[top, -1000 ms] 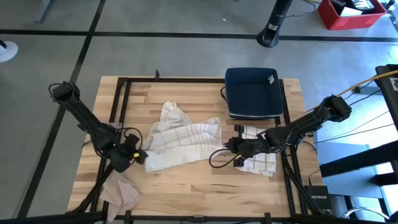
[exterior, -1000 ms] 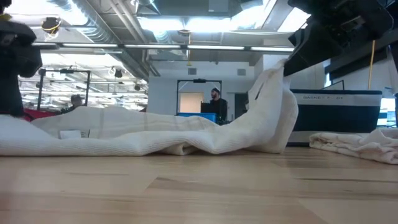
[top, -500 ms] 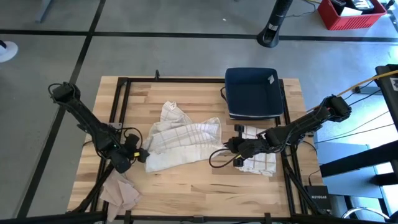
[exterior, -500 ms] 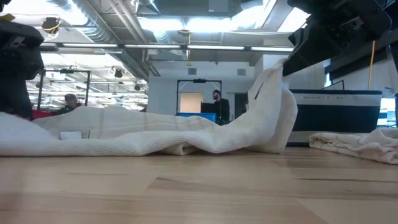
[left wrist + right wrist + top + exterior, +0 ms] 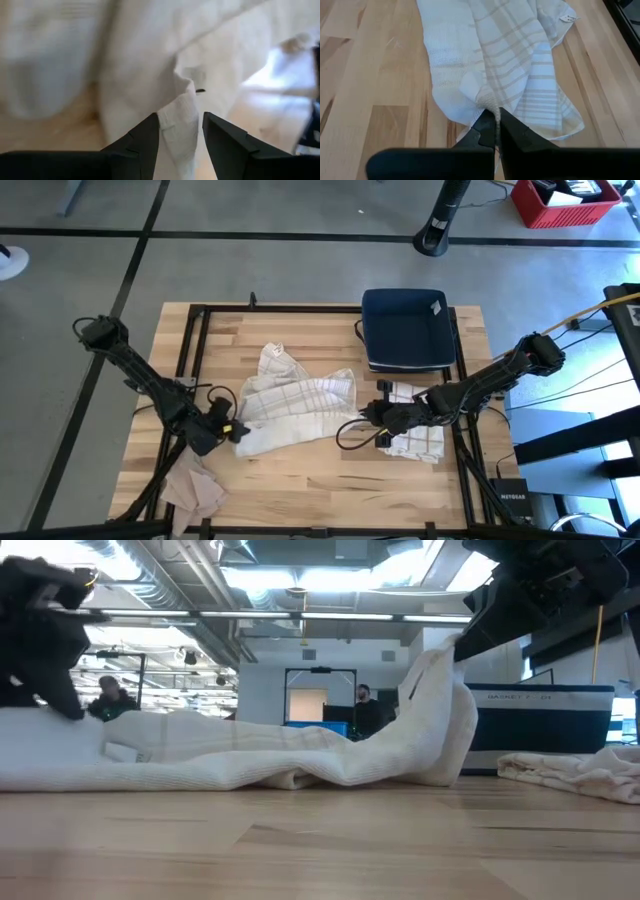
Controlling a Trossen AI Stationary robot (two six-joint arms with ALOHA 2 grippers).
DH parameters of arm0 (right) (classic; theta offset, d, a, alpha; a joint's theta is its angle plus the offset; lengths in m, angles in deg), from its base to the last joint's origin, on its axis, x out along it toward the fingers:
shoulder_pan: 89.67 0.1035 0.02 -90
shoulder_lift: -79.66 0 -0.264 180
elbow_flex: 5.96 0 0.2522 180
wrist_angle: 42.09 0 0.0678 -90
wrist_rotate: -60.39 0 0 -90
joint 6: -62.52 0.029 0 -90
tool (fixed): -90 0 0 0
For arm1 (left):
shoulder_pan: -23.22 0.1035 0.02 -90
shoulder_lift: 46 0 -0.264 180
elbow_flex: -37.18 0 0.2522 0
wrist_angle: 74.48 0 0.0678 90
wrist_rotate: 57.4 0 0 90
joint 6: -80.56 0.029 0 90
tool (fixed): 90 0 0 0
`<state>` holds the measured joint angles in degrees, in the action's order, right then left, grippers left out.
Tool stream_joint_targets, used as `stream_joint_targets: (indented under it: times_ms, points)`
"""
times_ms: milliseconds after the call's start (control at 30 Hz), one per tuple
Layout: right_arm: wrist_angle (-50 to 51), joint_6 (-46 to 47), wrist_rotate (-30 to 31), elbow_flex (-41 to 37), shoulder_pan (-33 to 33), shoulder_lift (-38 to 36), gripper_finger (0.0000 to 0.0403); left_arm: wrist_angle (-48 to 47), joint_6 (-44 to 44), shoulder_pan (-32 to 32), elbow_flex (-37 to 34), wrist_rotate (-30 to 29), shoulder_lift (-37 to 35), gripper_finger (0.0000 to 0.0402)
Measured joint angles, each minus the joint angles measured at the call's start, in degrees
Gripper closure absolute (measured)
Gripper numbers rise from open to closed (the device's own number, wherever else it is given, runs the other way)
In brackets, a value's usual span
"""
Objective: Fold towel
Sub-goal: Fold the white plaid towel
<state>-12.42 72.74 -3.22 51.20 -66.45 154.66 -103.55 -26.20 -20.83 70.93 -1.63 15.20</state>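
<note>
A white towel with beige checks (image 5: 295, 405) lies crumpled across the middle of the table; the low view shows it as a long low mound (image 5: 250, 755). My right gripper (image 5: 362, 416) is shut on its right end, which stands up off the table (image 5: 440, 700). My left gripper (image 5: 232, 431) is at the towel's left end, low over the table. It is open, with a ridge of the cloth (image 5: 180, 127) running between its fingers. My right gripper (image 5: 496, 117) pinches a bunched bit of the towel's right edge (image 5: 490, 104) between its two fingers, coming at a slant from the table's right side. That end is lifted and the rest trails slack on the table. My left gripper (image 5: 181, 125) straddles a fold at the left end; whether its fingers touch it I cannot tell.
A dark blue bin (image 5: 405, 328) sits at the far right of the table. A second pale towel (image 5: 415, 438) lies bunched under my right arm. A beige cloth (image 5: 195, 490) hangs over the near left corner. Bare wood (image 5: 300, 475) lies along the near edge.
My left gripper has moved toward the table's right, from beside the towel's left end onto it, so the cloth now lies between its open fingers. My right gripper and the raised right end have stayed put.
</note>
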Motion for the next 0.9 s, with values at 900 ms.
stream_joint_targets:
  times_ms: [900]
  points:
    - [-2.58, -0.63, -0.03, 0.07, 0.0, 0.0, 0.0395, 1.37, 24.74, 1.85, 1.86, -0.23, -1.43, 0.0259]
